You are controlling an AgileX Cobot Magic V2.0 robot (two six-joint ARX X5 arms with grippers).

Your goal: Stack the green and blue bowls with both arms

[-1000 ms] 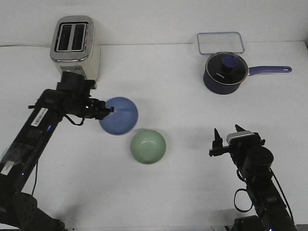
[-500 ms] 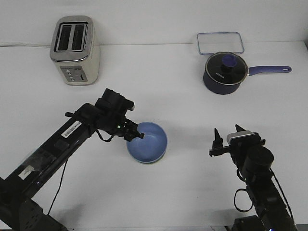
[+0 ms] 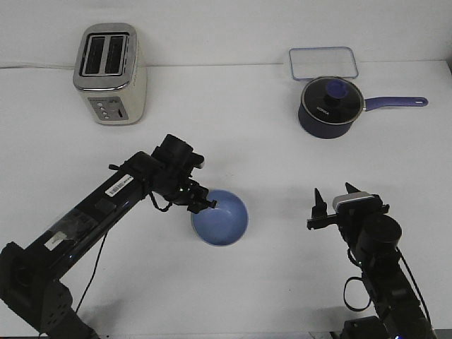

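The pale blue bowl (image 3: 222, 219) sits at the table's middle, on the spot where the green bowl stood. The green bowl is hidden, with no green showing around the blue one. My left gripper (image 3: 209, 205) reaches in from the left and is opening at the blue bowl's left rim. My right gripper (image 3: 333, 203) is open and empty, pointing nearly level, well to the right of the bowl and apart from it.
A silver toaster (image 3: 109, 74) stands at the back left. A dark navy saucepan (image 3: 330, 107) with a lid and purple handle is at the back right. A clear lidded container (image 3: 323, 62) lies behind it.
My left arm carried the blue bowl right and towards me from beside the toaster onto the green bowl, which now no longer shows. The right arm has not moved.
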